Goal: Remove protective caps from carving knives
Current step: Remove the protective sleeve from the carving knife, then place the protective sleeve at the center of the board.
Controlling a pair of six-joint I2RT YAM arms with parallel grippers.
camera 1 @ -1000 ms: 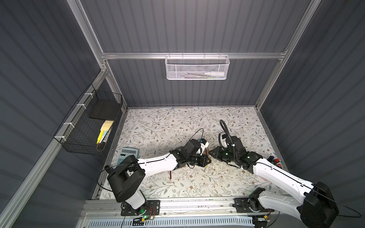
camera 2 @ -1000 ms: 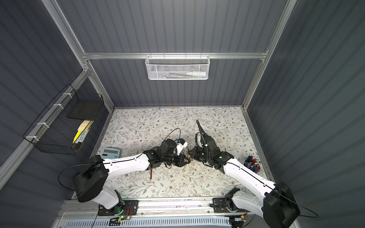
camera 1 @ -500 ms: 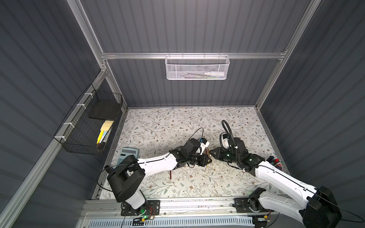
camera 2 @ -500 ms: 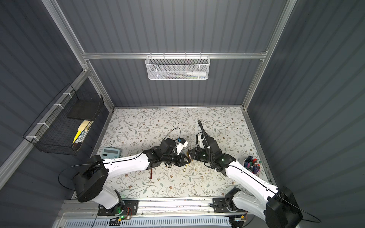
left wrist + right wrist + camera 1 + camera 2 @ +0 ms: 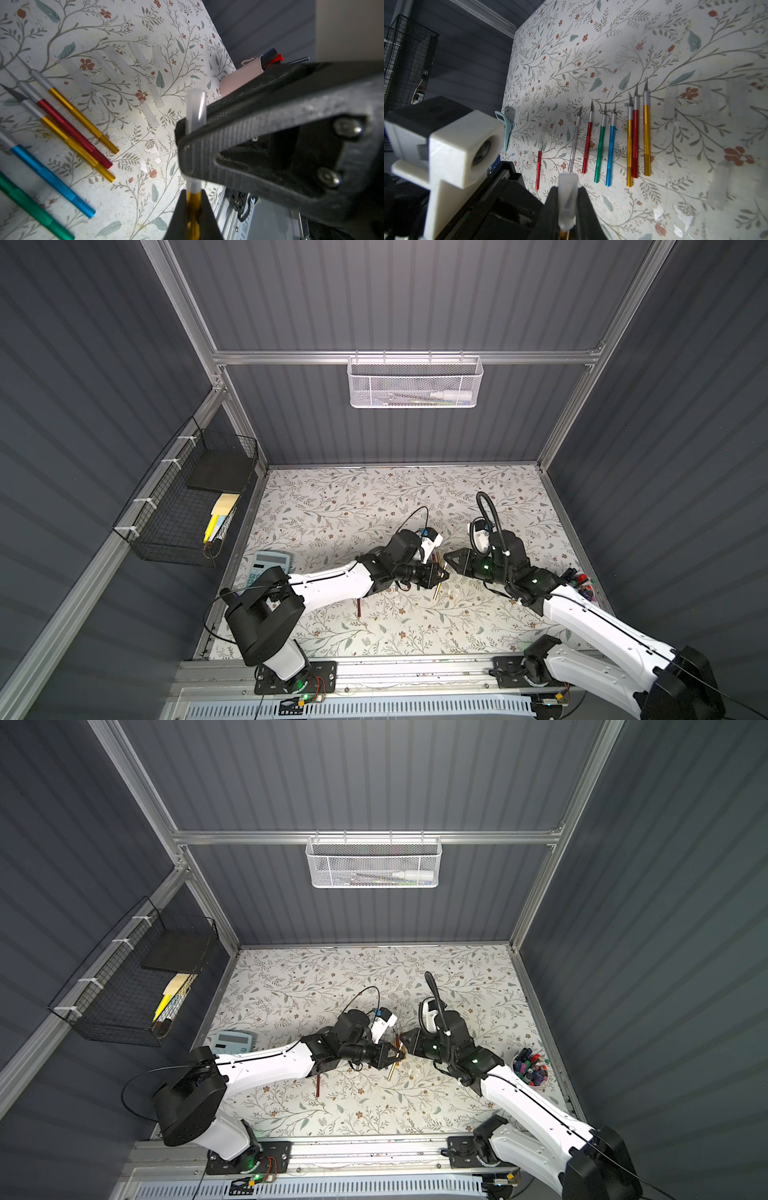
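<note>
Mid-table, my left gripper (image 5: pixel 193 199) is shut on the gold handle of a carving knife (image 5: pixel 193 209). My right gripper (image 5: pixel 566 199) is shut on the clear protective cap (image 5: pixel 568 187) over that knife's blade, which shows through the plastic. In both top views the two grippers (image 5: pixel 440 572) (image 5: pixel 405 1046) meet tip to tip. Several bare-bladed knives (image 5: pixel 611 145) lie in a row on the table. A thin red knife (image 5: pixel 538 166) at the end of the row wears its cap. Several loose caps (image 5: pixel 149 114) lie beyond the row.
A pink cup of markers (image 5: pixel 530 1067) stands near the right wall. A calculator (image 5: pixel 268 566) lies at the left edge. A black wire basket (image 5: pixel 187 506) hangs on the left wall, and a white mesh basket (image 5: pixel 415 383) hangs on the back wall.
The right arm's wrist has shifted slightly to the right. The left arm has stayed put. Both grippers remain shut.
</note>
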